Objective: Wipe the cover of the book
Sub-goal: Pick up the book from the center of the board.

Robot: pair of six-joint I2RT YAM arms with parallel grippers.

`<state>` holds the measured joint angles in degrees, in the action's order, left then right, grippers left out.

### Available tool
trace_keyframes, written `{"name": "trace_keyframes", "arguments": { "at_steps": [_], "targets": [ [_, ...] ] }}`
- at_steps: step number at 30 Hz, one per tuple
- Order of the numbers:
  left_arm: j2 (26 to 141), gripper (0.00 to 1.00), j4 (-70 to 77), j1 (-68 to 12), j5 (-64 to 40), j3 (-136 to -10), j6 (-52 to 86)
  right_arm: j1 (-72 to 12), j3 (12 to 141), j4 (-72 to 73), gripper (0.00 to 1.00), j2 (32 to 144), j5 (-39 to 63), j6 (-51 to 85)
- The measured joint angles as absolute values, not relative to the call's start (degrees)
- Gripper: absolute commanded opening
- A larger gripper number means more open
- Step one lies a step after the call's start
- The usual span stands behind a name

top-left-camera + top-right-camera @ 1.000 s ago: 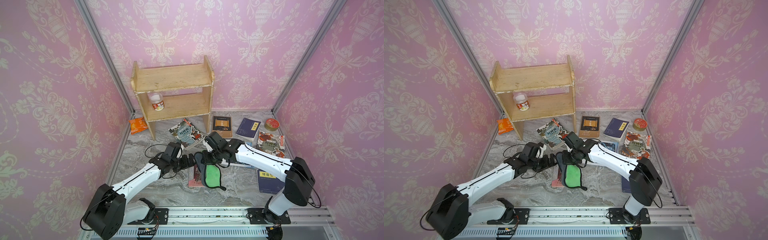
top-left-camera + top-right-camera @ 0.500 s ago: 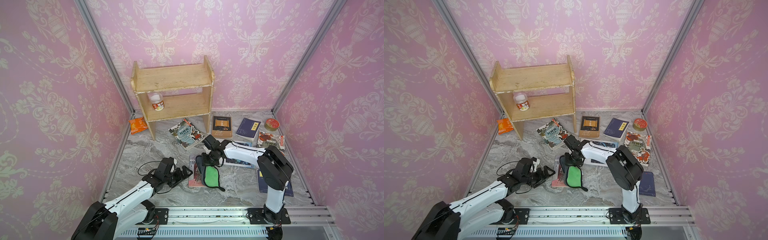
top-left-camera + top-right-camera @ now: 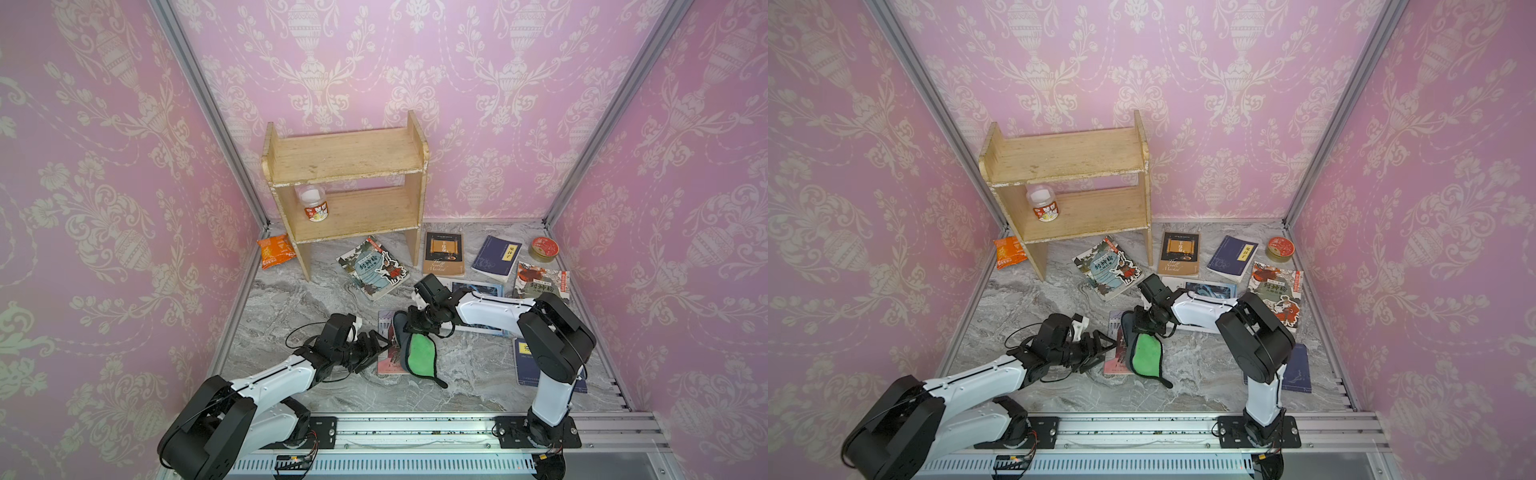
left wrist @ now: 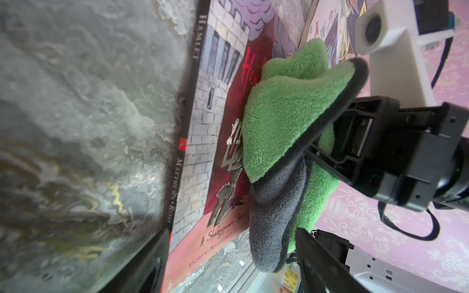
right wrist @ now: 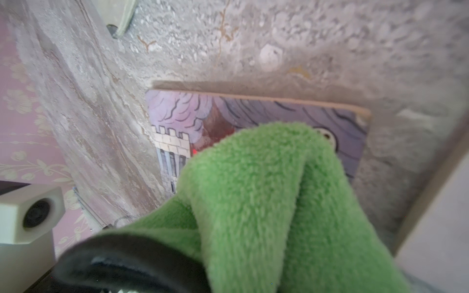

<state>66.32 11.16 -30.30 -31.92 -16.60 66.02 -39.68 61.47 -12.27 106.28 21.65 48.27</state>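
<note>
Three pink papered walls (image 3: 415, 62) | grey marble floor (image 3: 291, 307) | right gripper (image 3: 408, 329) clamps green cloth (image 3: 420, 353) on book (image 3: 386, 362) | left gripper (image 3: 377, 352) jaws apart

The cloth (image 4: 291, 121) bunched in the right pincer (image 3: 409, 329) is thick fleece: nappy green on one face, softer grey on the other, with a dark stitched hem. Under it, the book (image 4: 210, 152) has a smooth paper cover with a faint sheen. The counter (image 4: 76, 126) beneath that pincer looks like polished grey marble with thin gold veins. The pincer itself is matt black plastic, and the arm (image 3: 490, 309) behind it wears glossy white shells. Well beyond the pincer, the shelf (image 3: 345, 158) is bare, rough wood with chipped edges.
</note>
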Motion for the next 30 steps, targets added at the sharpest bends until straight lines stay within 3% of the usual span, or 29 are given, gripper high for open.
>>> {"name": "trace_keyframes", "arguments": {
  "at_steps": [2, 4, 13, 21, 30],
  "targets": [
    [66.32, 0.62, 12.78, -30.68, -32.34, -16.73, 66.57, -39.59, 60.62, -9.96, 0.00, 106.37, 22.63, 49.30],
    [66.30, 0.62, 13.78, -30.98, -32.64, -16.99, 66.83, -39.42, 60.05, -7.86, 0.00, 106.72, 23.81, 50.04],
    [63.37, 0.92, 6.35, -31.68, -30.04, -18.96, 64.77, -38.74, 59.13, -5.02, 0.00, 106.80, 25.54, 50.83],
    [66.59, 0.95, 3.84, -32.18, -27.97, -19.51, 63.64, -38.33, 59.79, -12.75, 0.00, 103.72, 19.49, 47.79],
    [69.89, 0.98, 8.73, -33.58, -28.18, -20.25, 63.57, -38.22, 56.97, -9.19, 0.00, 103.35, 20.58, 48.07]
  ]
}}
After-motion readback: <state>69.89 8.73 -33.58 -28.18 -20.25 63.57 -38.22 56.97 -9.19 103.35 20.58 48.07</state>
